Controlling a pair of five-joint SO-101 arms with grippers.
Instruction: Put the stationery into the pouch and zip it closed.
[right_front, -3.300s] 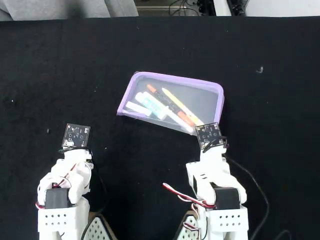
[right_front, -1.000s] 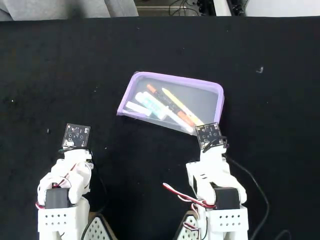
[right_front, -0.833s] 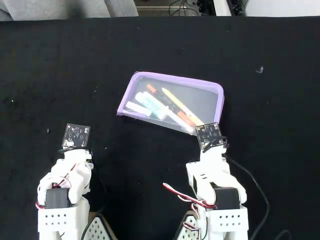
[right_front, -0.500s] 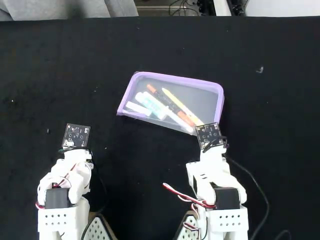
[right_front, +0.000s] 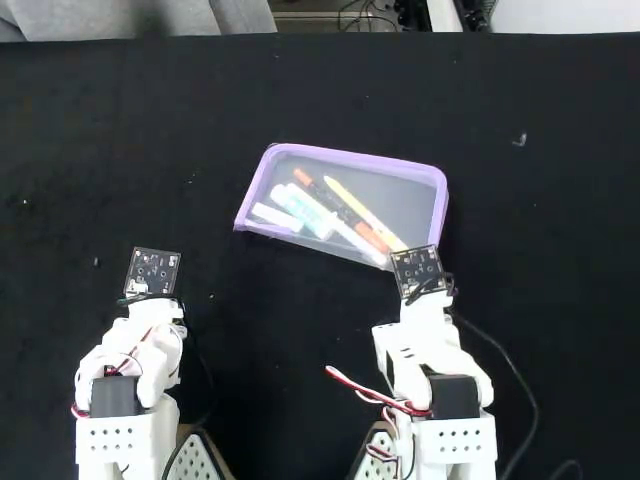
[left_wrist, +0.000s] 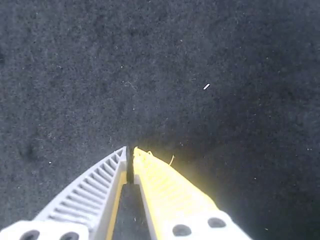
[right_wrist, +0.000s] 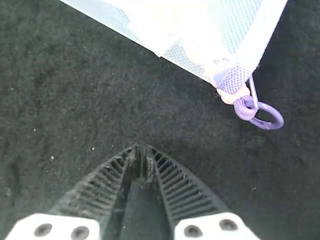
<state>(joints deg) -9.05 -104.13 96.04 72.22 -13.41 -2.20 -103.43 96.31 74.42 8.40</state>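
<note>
Left claw (left_wrist: 130, 152), at the lower left of the high view, is pinched shut on nothing over the black table (right_front: 120, 130). At centre lies the purple-edged pouch (right_front: 350, 159) with pens (right_front: 340, 215) inside. Just right of centre and lower, the right claw (right_wrist: 141, 152) is likewise closed and empty, near the pouch's zipper ring (right_wrist: 244, 108).

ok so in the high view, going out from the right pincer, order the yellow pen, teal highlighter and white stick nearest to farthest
From the right pincer, at the near right corner of the pouch:
1. yellow pen, in the pouch's right half.
2. teal highlighter, left of the middle.
3. white stick, at the pouch's left end.
</note>
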